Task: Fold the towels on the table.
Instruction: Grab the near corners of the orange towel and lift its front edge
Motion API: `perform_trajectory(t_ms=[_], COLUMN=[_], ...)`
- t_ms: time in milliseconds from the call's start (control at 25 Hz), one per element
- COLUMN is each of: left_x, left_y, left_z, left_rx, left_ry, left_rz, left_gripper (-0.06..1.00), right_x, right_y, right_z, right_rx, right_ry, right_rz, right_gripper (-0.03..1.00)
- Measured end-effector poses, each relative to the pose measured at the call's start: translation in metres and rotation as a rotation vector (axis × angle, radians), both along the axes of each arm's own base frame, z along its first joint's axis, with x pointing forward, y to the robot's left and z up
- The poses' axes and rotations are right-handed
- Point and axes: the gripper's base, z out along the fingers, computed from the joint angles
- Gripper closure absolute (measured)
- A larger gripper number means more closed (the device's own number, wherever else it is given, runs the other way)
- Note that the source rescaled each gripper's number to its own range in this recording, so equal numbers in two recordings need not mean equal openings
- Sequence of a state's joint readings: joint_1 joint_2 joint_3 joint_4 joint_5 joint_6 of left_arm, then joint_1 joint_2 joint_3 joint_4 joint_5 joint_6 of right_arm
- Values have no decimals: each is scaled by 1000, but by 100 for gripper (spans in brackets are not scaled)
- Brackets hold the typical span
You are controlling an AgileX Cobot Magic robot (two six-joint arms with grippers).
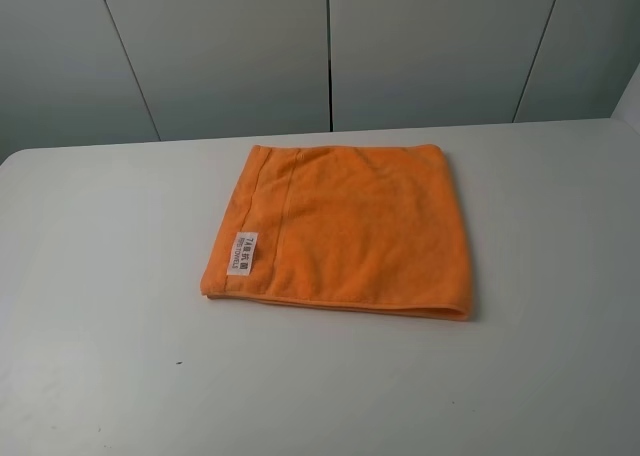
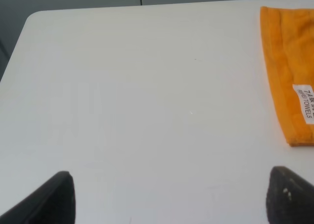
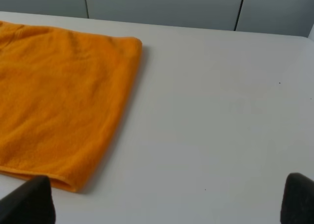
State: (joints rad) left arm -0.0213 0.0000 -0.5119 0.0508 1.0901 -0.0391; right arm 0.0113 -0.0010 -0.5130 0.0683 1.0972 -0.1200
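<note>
Hovering wide open and empty, left gripper (image 2: 174,199) and right gripper (image 3: 164,199) sat either side of bright orange microfibre towel (image 1: 350,226), flat mid plain white smooth table (image 1: 100,356). Probably pre-grasp; next move needed both near corners pinched.

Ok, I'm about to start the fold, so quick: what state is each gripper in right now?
Left gripper: open, holding nothing, clear of the orange towel.
Right gripper: open, holding nothing.
</note>
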Motion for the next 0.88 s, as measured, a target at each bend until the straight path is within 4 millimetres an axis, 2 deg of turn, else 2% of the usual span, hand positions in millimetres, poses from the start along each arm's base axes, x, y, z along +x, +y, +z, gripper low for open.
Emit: perform_trajectory(t_ms=[880], left_x=[0], left_y=[0], left_z=[0], left_rx=[0], left_ry=[0], left_rz=[0], left_gripper=[-5], right_x=[0], right_y=[0], right_z=[0], right_rx=[0], right_ry=[0], right_rz=[0], right_gripper=[-3])
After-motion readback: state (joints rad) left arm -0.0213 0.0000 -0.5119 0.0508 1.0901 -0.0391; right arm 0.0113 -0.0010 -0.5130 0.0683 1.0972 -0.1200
